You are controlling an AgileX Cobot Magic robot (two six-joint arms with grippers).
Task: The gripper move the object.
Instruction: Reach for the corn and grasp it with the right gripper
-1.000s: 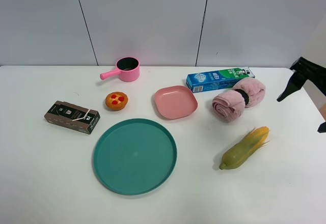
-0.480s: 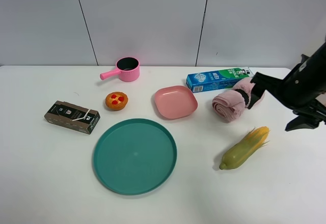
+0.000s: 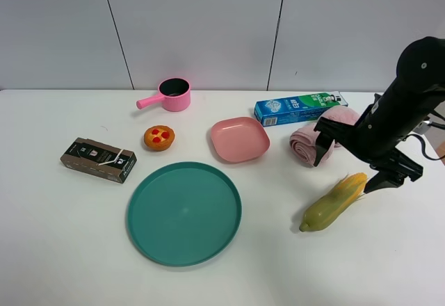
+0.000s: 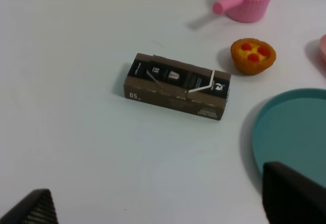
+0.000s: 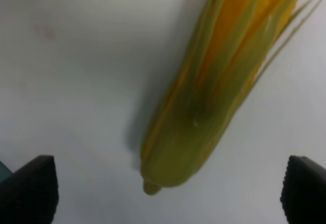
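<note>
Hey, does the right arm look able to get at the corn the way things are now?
Probably yes. The right gripper is open right by the corn, and its wrist view shows the corn lying bare between the two fingers. The rolled pink towel lies close but apart from it.

High camera overlooks the table (image 3: 55, 250); right wrist camera hangs close above corn (image 5: 214, 96)

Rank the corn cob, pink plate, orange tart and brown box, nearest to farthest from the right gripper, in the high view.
From the right gripper:
1. Corn cob, right at it, on the table's right side.
2. Pink plate, centre.
3. Orange tart, left of centre.
4. Brown box, far left.
</note>
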